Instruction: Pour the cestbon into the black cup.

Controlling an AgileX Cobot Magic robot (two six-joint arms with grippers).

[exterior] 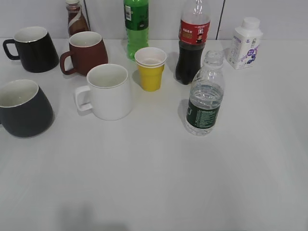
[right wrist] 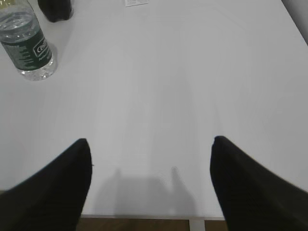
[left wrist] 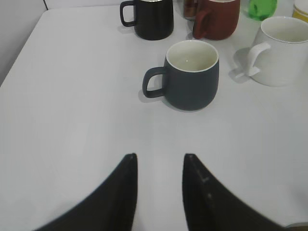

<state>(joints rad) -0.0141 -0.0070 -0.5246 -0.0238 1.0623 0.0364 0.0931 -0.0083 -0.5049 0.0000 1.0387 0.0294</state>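
The cestbon (exterior: 205,94), a clear capless bottle with a dark green label, stands upright at the table's middle right; it also shows at the top left of the right wrist view (right wrist: 26,45). The black cup (exterior: 22,108), matte charcoal with a white inside, sits at the left edge, and in the left wrist view (left wrist: 190,74) it stands ahead with its handle to the left. My left gripper (left wrist: 160,159) is open and empty, short of the cup. My right gripper (right wrist: 150,143) is wide open and empty above the table's near edge. Neither gripper shows in the exterior view.
A white mug (exterior: 108,91), a brown-red mug (exterior: 85,51), a glossy black mug (exterior: 32,48), a yellow paper cup (exterior: 150,68), a green soda bottle (exterior: 136,26), a cola bottle (exterior: 192,43), a brown sauce bottle (exterior: 75,17) and a small white carton (exterior: 245,43) stand at the back.
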